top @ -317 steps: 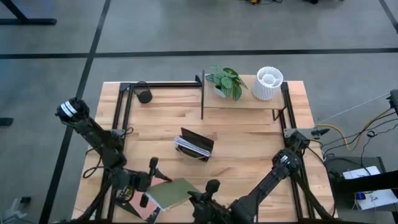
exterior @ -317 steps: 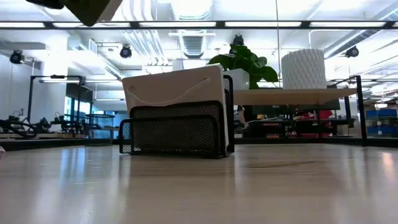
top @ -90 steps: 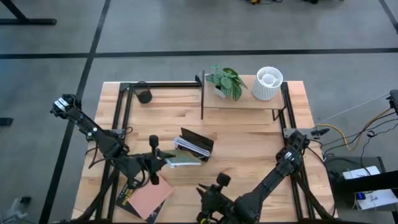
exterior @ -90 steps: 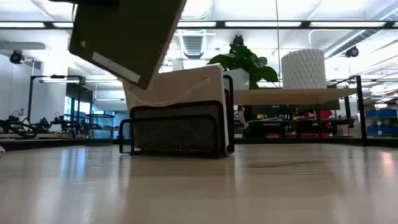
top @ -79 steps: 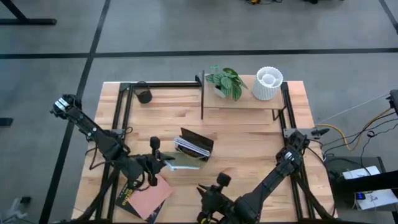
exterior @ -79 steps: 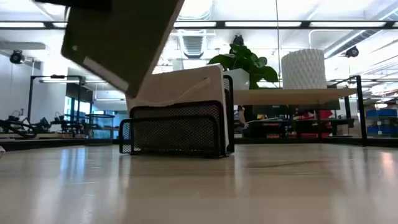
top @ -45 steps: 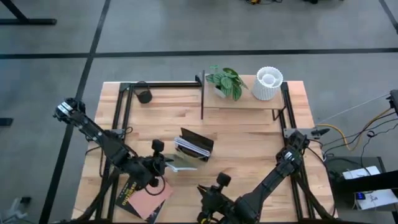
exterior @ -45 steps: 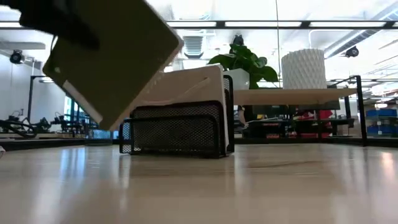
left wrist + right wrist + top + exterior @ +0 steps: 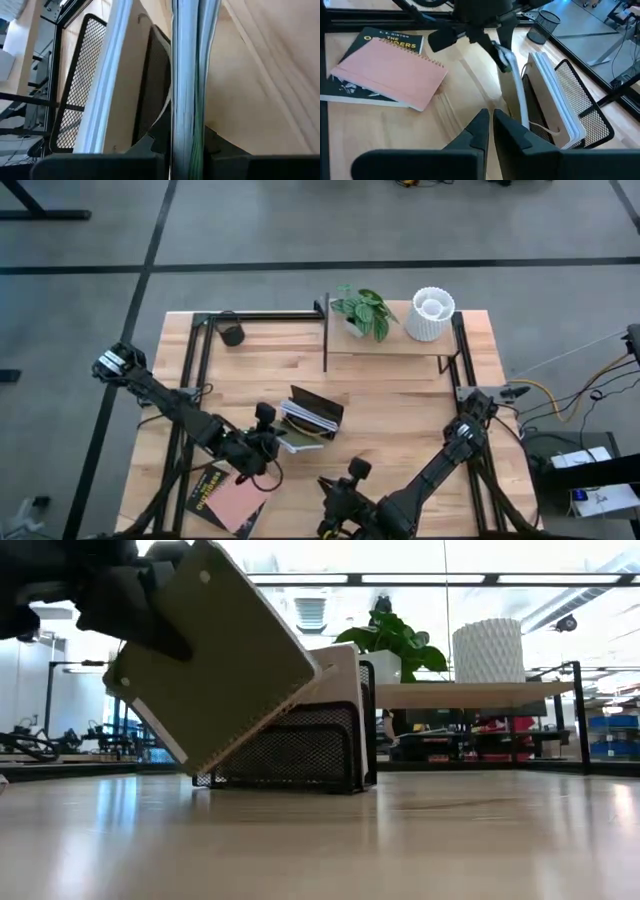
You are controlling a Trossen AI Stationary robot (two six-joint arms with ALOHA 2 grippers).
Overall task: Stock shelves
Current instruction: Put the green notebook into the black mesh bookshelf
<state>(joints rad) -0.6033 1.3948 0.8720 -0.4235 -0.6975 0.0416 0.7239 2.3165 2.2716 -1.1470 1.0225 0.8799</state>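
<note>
The left gripper point(image 9: 262, 442) is clamped on the edge of a thin olive-green spiral-bound notebook point(image 9: 215, 660). Within the last second the arm has moved it, already tilted, slightly closer to the black wire-mesh book rack point(image 9: 290, 745), so its lower corner now sits just beside the rack's near side — the insertion looks close, though whether the notebook already touches the mesh is unclear.

The right gripper point(image 9: 491, 120) waits at the table's near edge with its fingers closed together, empty. A salmon-pink spiral notebook point(image 9: 390, 70) lies on a dark paperback point(image 9: 385, 42) nearby.

The black-framed shelves with the pale wooden board point(image 9: 390, 345) stand at the far side, well apart, carrying a leafy green potted plant point(image 9: 365, 310) and a white ribbed vase point(image 9: 432, 313). The left wrist view shows only edges — the slot itself is hidden.
</note>
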